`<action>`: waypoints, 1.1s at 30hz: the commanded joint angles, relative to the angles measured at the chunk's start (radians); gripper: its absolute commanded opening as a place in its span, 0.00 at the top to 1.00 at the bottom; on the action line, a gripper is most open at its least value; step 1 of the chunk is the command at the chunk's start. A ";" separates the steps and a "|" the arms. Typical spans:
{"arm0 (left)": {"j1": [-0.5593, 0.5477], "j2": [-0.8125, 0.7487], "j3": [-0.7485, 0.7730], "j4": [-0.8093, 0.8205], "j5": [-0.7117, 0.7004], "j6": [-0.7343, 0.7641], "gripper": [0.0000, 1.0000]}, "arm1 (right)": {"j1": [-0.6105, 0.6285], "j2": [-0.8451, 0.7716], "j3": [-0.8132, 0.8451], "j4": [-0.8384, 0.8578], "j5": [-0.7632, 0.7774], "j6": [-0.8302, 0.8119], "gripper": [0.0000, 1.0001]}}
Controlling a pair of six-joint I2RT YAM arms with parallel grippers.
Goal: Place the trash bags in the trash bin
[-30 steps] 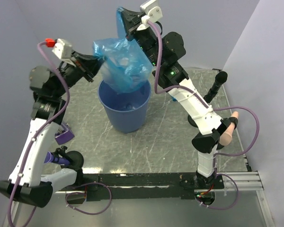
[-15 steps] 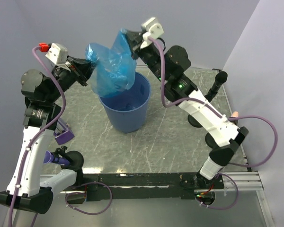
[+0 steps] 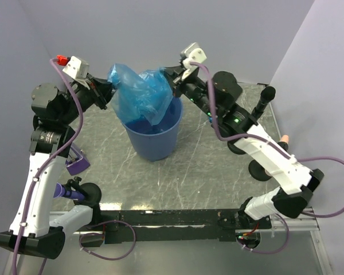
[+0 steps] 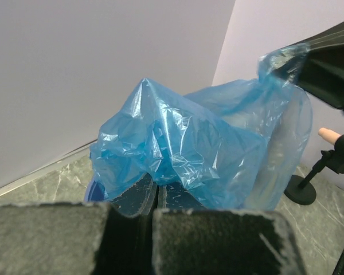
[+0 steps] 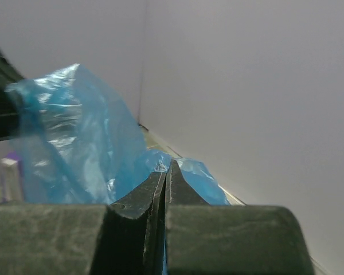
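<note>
The left claw [image 3: 106,91] is clamped tight, its two dark fingers pressed together with a fold of the trash bag [image 3: 140,94] pinched between them. Seen from the left wrist, the crumpled blue film billows out just beyond the fingertips. The right claw [image 3: 173,80] is clamped just as tightly on the opposite edge of the same bag. From the right wrist, thin blue plastic runs out on both sides of its closed tips.

The bag hangs stretched between the two claws. The trash bin [image 3: 155,137] stands upright on the tabletop [image 3: 206,166], below and between the claws. The bag's lower folds sag over the bin's open mouth and cover the far part of its rim. How deep they reach inside cannot be told. Past the right claw, a black stand [image 3: 261,106] rests on the tabletop near the wall.

A second ago the right claw held its corner high above the bin, with the bag drawn up into a tall peak. Since then that claw has come down and swung outward, and it is now close to the level of the left claw. The bag has dropped with it, sitting wider and lower over the bin. The left claw has sunk slightly, its grip unchanged.
</note>
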 commanded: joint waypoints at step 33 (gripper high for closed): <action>0.023 0.379 0.063 0.033 0.125 0.182 0.99 | -0.232 0.063 -0.147 -0.052 0.023 0.105 1.00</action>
